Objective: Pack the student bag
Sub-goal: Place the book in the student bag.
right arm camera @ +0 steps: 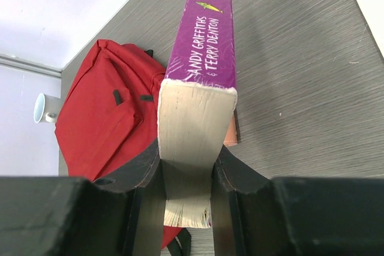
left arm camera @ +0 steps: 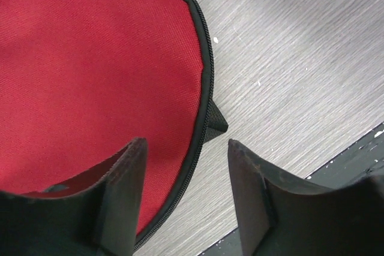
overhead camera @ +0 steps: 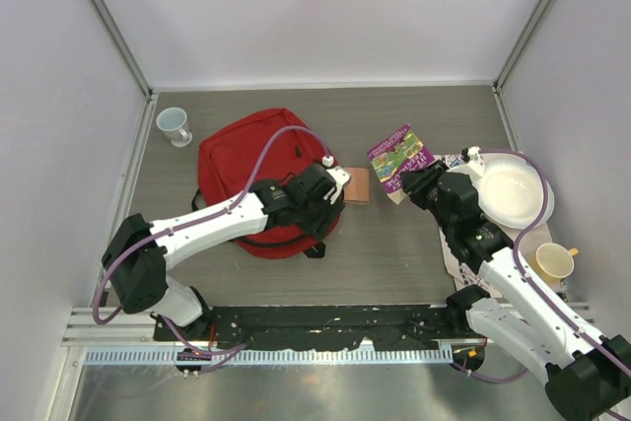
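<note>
1. Red fabric and a black zip edge (left arm camera: 207, 70) are seen between the fingers (left arm camera: 129, 172) of the left gripper (left arm camera: 186, 148), which is poised at the 3 o'clock rim of the student bag (overhead camera: 227, 160). Its jaws are set partly apart and nothing is gripped.
2. A purple book (right arm camera: 207, 40) is clamped on edge in the right gripper (right arm camera: 187, 154). The narrow jaws are pressed against its two covers, and its length is pointed towards about 11 o'clock.
3. From the right gripper the bag is found at 9 o'clock, well apart, with a brown flat item (overhead camera: 358, 185) lying between. The left arm is judged the nearer.
4. The bag is laid flat, left of centre on the table (overhead camera: 394, 244). Its outline is nearly as wide as it is deep, so no long axis can be told, and no open mouth is seen.
5. The loose edge of the undone zip is judged to need lifting before the book can be slid in.
</note>
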### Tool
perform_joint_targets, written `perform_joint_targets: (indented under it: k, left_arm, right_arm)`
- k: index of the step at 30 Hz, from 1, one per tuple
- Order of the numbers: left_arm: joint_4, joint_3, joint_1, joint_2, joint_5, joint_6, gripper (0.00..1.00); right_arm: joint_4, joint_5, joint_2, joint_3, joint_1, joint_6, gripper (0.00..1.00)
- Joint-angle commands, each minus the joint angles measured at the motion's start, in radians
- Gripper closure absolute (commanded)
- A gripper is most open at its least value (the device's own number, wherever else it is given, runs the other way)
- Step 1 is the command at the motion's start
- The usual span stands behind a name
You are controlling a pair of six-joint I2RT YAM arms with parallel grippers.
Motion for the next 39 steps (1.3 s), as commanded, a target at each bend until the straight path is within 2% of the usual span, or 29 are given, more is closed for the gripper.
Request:
perform_joint_targets:
  k: [1,7,12,16,24,25,26,27,29,30,33,38,39]
  left_arm:
    - [0.014,0.045,-0.003,-0.020,-0.044,-0.002,0.47]
    - [0.009,0.046,-0.003,0.000,-0.070,-0.008,0.71]
    - [0.015,0.052,-0.003,0.005,-0.074,-0.016,0.81]
    - [0.018,0.065,-0.003,0.005,-0.100,-0.019,0.99]
    - [0.020,0.078,-0.003,0.000,-0.151,-0.016,1.00]
    - [0.020,0.078,-0.003,-0.003,-0.131,-0.012,0.99]
    - [0.018,0.078,-0.003,-0.008,-0.119,-0.008,0.94]
    - [0.020,0.077,-0.003,-0.012,-0.099,-0.004,0.81]
    - [0.037,0.069,-0.003,-0.021,-0.038,-0.002,0.70]
    - [0.043,0.068,-0.003,-0.030,-0.018,0.001,0.56]
    - [0.064,0.061,-0.003,-0.034,0.038,-0.005,0.38]
    - [0.054,0.063,-0.003,0.002,0.035,-0.004,0.37]
    - [0.046,0.065,-0.003,0.006,0.035,-0.004,0.41]
  right_arm:
    - [0.121,-0.006,-0.024,0.039,-0.012,0.026,0.99]
    - [0.120,-0.024,-0.015,0.037,-0.024,0.024,0.99]
    - [0.120,-0.036,-0.012,0.032,-0.033,0.029,0.99]
    - [0.120,-0.047,-0.012,0.028,-0.041,0.034,0.99]
    - [0.115,-0.072,-0.017,0.026,-0.056,0.031,0.99]
    - [0.114,-0.072,-0.018,0.028,-0.058,0.031,0.99]
    - [0.112,-0.072,-0.020,0.028,-0.059,0.031,0.99]
    - [0.112,-0.075,-0.020,0.026,-0.061,0.029,0.99]
    - [0.112,-0.079,-0.018,0.026,-0.064,0.029,0.98]
    - [0.112,-0.084,-0.017,0.026,-0.065,0.031,0.99]
    - [0.114,-0.091,-0.014,0.025,-0.068,0.034,0.98]
    - [0.112,-0.099,-0.018,0.023,-0.075,0.031,0.98]
    - [0.111,-0.099,-0.018,0.023,-0.075,0.031,0.98]
